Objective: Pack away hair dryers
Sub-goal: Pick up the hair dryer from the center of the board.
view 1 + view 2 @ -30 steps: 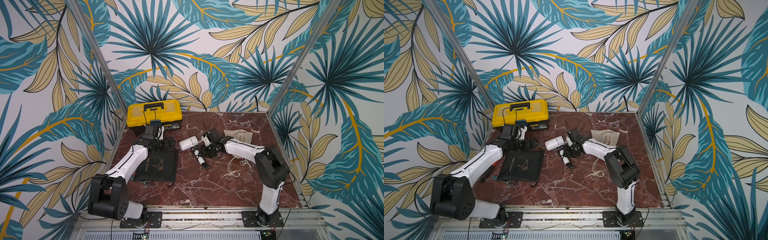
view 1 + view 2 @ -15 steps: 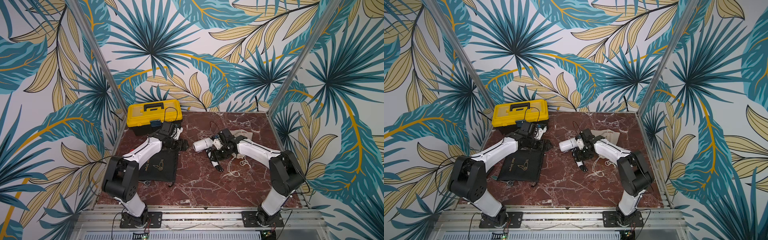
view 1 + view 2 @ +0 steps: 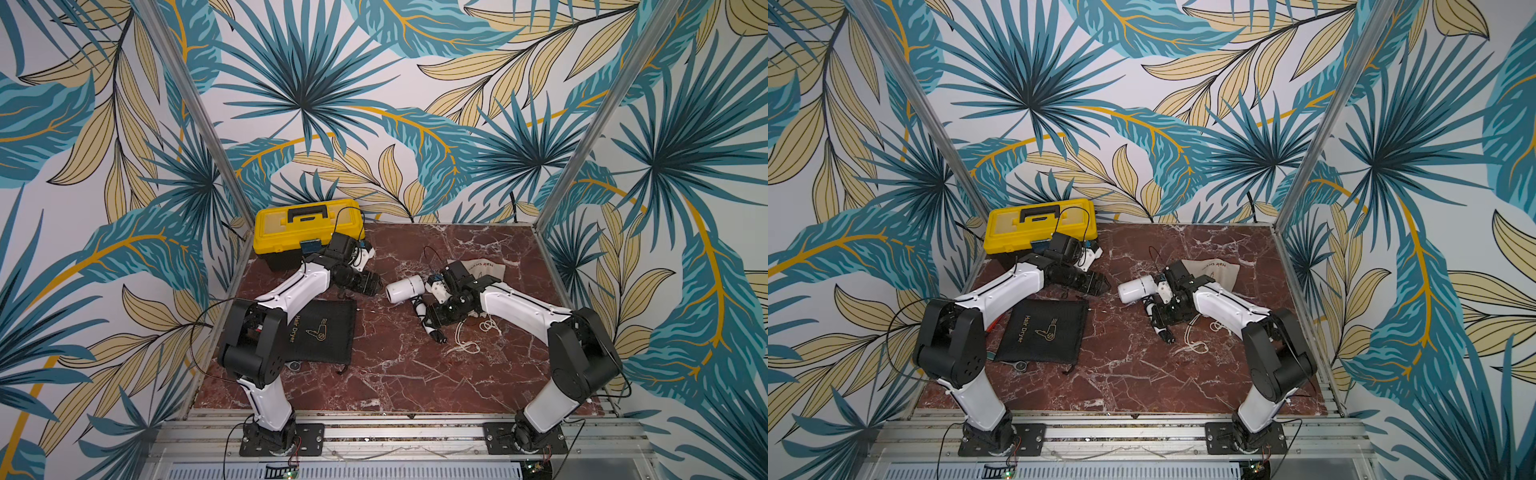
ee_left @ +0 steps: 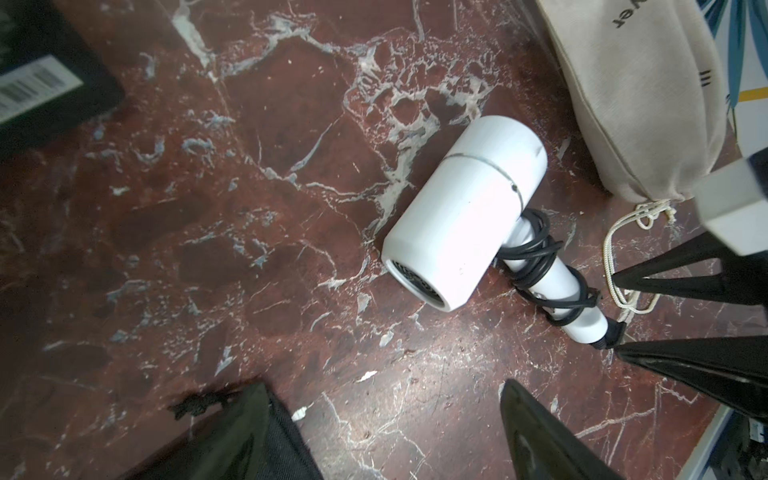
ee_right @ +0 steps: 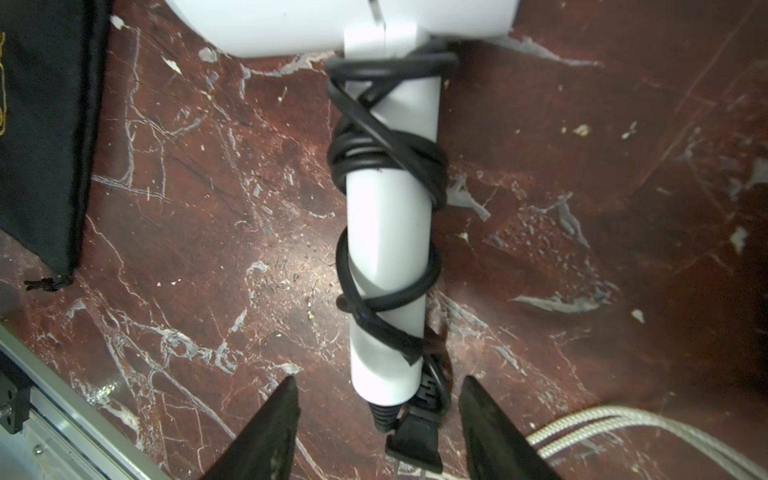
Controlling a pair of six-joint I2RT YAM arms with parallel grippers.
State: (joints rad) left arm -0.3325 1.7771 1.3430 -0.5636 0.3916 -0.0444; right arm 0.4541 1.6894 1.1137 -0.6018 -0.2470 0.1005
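The white hair dryer (image 3: 405, 289) has shifted toward the right arm. It lies central on the worktop (image 3: 395, 374), barrel mouth facing the wide-open left claw (image 4: 381, 384), handle running frontward between the parted fingers of the right claw (image 5: 379, 381). The black pouch (image 3: 320, 332) lies flat, and the yellow toolbox (image 3: 305, 226) is shut.

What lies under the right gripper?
The white hair dryer, handle wrapped in black cord, lies on the table below the open right gripper; the handle covers the tabletop beneath.

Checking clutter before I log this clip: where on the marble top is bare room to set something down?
Free: the broad front strip of the table, between black pouch, drawstring loops and front rail; also the back middle, between yellow toolbox and beige pouch. Crowded: the centre, where the right pincer straddles the white hair dryer.
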